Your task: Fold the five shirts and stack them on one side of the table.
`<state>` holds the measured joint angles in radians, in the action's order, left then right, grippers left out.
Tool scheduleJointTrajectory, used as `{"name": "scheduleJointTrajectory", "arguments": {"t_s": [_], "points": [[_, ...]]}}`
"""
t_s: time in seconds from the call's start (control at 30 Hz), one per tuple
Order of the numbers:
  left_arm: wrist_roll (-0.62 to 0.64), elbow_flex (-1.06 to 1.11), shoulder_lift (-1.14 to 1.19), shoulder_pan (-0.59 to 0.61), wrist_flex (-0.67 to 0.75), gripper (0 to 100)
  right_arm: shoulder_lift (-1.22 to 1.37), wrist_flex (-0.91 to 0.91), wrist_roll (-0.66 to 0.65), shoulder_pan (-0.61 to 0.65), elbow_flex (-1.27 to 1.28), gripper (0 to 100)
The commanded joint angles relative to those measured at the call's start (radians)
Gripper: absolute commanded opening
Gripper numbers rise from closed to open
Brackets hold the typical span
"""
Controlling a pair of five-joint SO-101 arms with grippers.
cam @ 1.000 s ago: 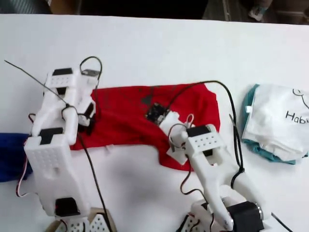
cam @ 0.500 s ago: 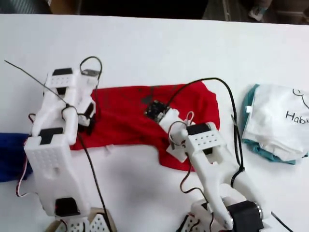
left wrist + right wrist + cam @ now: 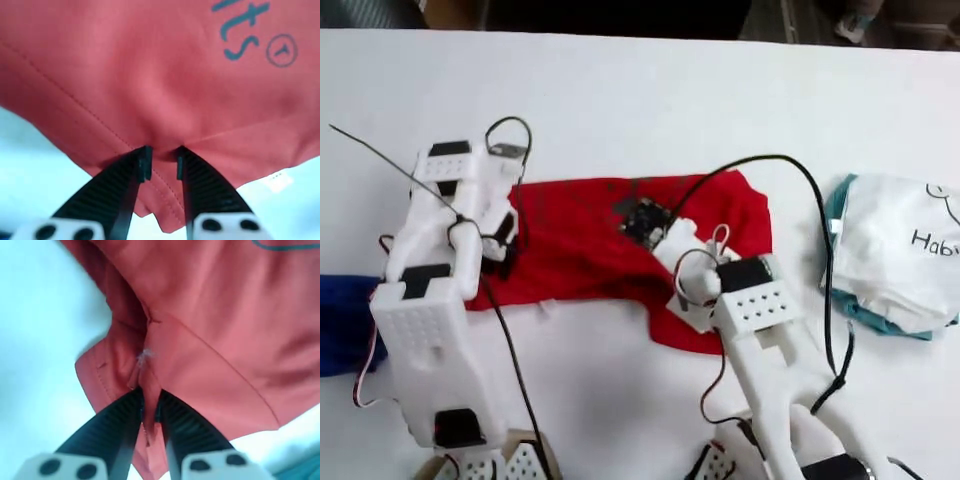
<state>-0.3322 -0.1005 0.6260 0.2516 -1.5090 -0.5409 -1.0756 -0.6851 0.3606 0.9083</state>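
Red shirt [image 3: 575,245]: left gripper [image 3: 161,162] clamped on hem, left end; right gripper [image 3: 150,407] clamped on thin edge fold. Risk: right's shallow pinch slips under tension, fold collapses.

r gripper [image 3: 150,409], pinched on red shirt [image 3: 580,240] hem, pulled back twd its base & a bit right; shirt's right edge drew in slightly.

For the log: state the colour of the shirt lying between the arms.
Red shirt, best in the high view.
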Motion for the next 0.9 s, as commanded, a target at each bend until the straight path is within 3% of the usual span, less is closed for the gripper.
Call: {"name": "scheduleJointTrajectory", "arguments": {"t_s": [0.0, 0.2, 0.5, 0.73, 0.87], "points": [[0.005, -0.002, 0.038, -0.008, 0.038, 12, -0.039, 0.001, -0.003, 0.056, 0.020, 2.1], [0.005, -0.004, 0.038, -0.008, 0.038, 12, -0.039, 0.070, 0.021, 0.173, 0.081, 2.1], [0.005, -0.004, 0.038, -0.008, 0.037, 12, -0.038, 0.071, 0.041, 0.070, 0.092, 2.7], [0.005, -0.004, 0.038, -0.008, 0.037, 12, -0.048, 0.064, 0.041, -0.018, 0.068, 29.0], [0.005, -0.004, 0.038, -0.008, 0.037, 12, -0.048, -0.001, 0.051, -0.015, -0.011, 32.6]]}}
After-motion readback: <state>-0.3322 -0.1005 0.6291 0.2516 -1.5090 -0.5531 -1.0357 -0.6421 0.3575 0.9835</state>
